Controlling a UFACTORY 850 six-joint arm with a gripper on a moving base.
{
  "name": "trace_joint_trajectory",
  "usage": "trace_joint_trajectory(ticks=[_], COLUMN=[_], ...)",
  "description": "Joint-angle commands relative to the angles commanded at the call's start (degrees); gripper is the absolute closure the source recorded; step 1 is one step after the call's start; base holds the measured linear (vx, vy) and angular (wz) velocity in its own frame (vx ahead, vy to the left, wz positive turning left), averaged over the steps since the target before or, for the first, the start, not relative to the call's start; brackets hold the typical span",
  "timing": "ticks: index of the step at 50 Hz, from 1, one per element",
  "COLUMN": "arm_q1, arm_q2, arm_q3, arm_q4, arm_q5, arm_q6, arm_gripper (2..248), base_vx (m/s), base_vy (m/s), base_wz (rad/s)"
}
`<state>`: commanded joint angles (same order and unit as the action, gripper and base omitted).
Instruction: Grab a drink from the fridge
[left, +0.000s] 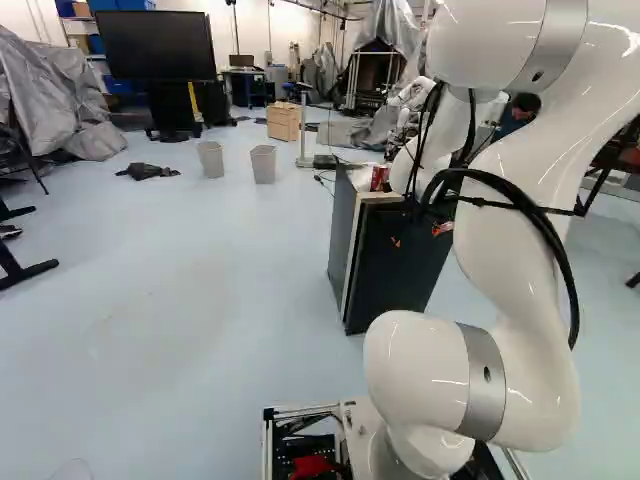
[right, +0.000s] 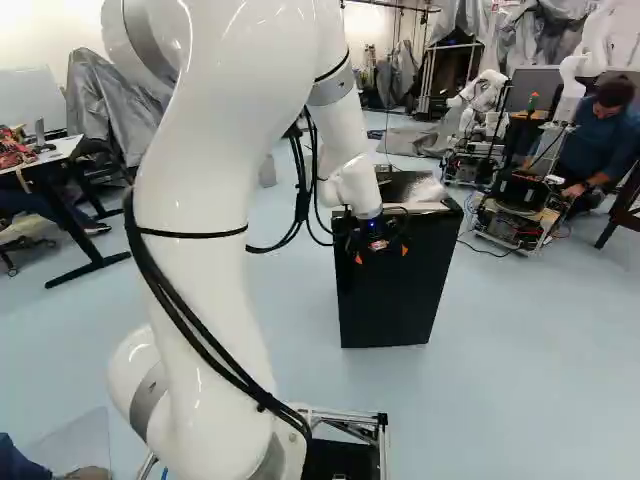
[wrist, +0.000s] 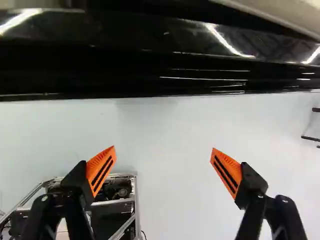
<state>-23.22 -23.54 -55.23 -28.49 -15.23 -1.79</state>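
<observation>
Carefully note the red can (left: 379, 178) at the left, on top of the black mini fridge (left: 342, 240), and allow for contents hidden inside. Then, to the right and nearer, line up the wide-open, empty gripper (wrist: 163, 147) with an edge of the apparently closed door (right: 385, 310), probably the next need. Ease in slowly, closing only with an orange pad (wrist: 100, 167) on either side, to avoid skidding.

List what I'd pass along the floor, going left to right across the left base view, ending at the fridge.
Table leg, black cloth, first bin, second bin, pole, fridge.
</observation>
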Motion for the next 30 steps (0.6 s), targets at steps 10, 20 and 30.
trace_joint_trajectory(ticks=[10, 20, 30], arm_q1=[0.3, 0.6, 0.9], arm_q2=[-0.7, -1.5, -2.2], arm_q3=[-1.0, -2.1, -3.1], arm_q4=[0.0, 0.0, 0.0], arm_q5=[0.0, 0.0, 0.0], arm_q6=[0.0, 0.0, 0.0], arm_gripper=[3, 3, 3], base_vx=[0.000, 0.000, 0.000], base_vy=[0.000, 0.000, 0.000], base_wz=[0.000, 0.000, 0.000])
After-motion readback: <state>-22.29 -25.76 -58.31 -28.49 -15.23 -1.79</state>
